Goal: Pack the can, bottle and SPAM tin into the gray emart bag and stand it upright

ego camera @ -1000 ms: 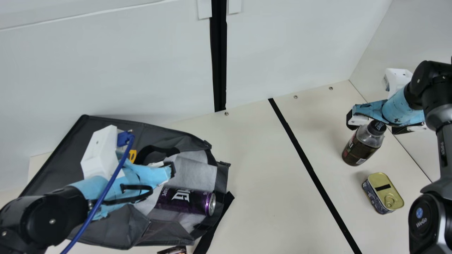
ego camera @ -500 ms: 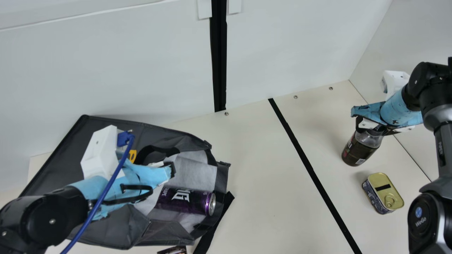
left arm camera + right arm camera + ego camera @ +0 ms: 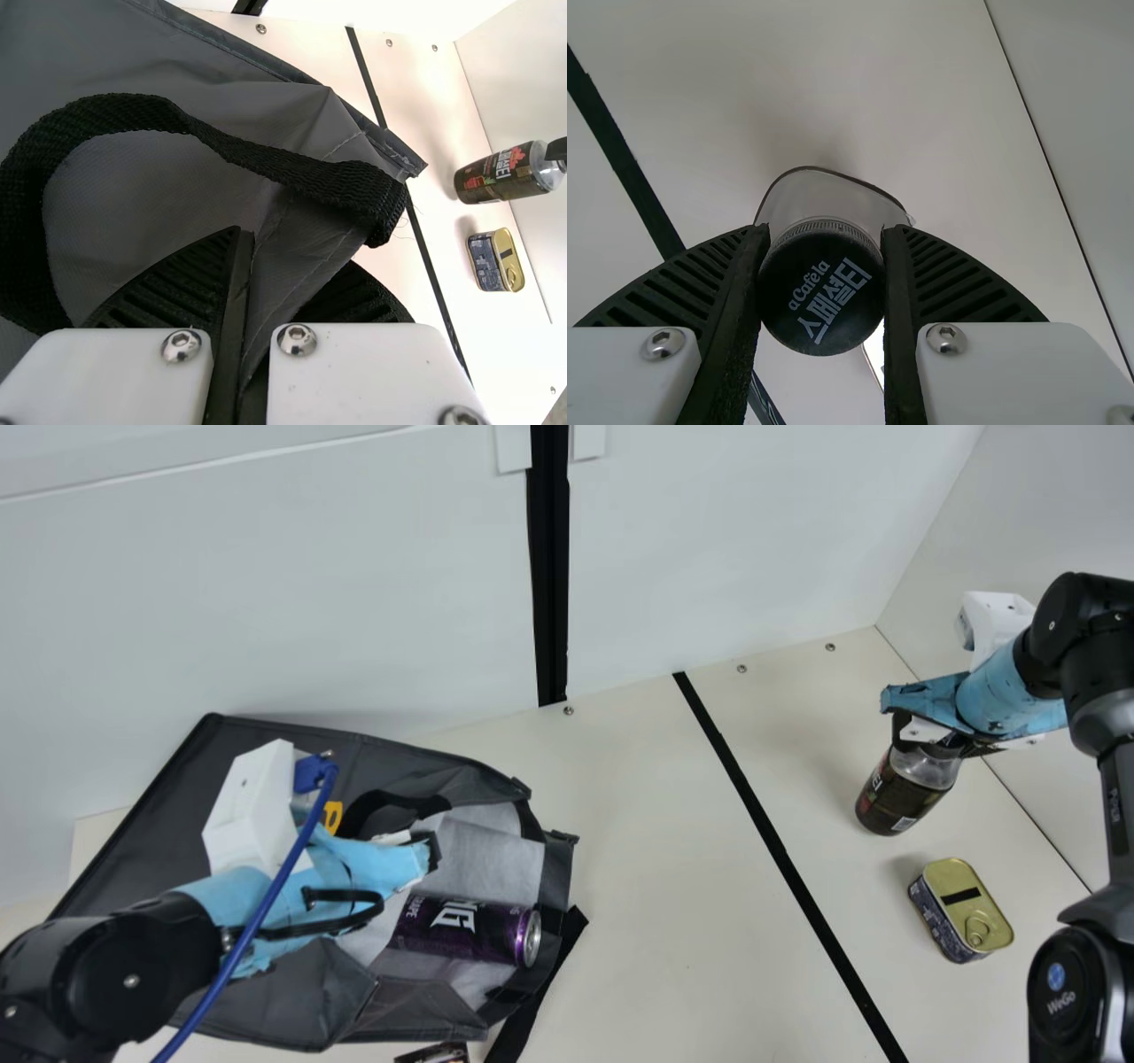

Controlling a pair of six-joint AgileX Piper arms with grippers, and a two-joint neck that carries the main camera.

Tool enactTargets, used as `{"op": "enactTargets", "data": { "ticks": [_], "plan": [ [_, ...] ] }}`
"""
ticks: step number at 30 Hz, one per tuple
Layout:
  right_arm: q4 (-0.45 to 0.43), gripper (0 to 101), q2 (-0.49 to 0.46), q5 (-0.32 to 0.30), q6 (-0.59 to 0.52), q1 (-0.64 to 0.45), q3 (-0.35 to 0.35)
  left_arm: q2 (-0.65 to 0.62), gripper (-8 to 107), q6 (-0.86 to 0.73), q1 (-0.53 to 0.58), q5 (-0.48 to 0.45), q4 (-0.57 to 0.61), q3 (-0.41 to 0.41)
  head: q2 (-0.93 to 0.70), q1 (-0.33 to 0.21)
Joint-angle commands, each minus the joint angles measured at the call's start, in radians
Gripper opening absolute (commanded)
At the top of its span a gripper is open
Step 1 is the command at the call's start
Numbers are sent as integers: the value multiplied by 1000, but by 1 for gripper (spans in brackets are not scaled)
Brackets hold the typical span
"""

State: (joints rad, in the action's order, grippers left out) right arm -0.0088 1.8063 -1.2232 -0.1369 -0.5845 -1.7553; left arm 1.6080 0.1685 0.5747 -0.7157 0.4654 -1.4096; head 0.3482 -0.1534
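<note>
Bottle step. Right pincer (image 3: 825, 232) grips the bottle (image 3: 902, 790) at its cap (image 3: 821, 299); left pincer (image 3: 282, 257) clamps the gray bag (image 3: 151, 828). Can (image 3: 465, 930) inside, SPAM tin (image 3: 960, 909) on table (image 3: 656, 850). Next: carry bottle across, slide in.

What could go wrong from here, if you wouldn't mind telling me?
The right gripper grips the bottle by its cap alone, so the bottle might swing or slip when carried.

The can lies on its side close to the mouth of the bag, so it could roll out if the bag is jostled.

The left gripper pinches just a fold of the bag's fabric, which may slide free under a pull.
</note>
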Motion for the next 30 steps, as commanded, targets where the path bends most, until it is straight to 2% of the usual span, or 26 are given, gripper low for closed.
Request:
{"op": "enactTargets", "data": {
  "ticks": [1,15,30],
  "plan": [
    [8,0,-7,3,-7,1,4,0,-8,0,0,0,0,0,1,-21],
    [46,0,-85,3,-102,13,54,0,-8,0,0,0,0,0,1,-21],
    [71,0,-218,3,-174,63,167,0,-8,0,0,0,0,0,1,-21]
  ]
}}
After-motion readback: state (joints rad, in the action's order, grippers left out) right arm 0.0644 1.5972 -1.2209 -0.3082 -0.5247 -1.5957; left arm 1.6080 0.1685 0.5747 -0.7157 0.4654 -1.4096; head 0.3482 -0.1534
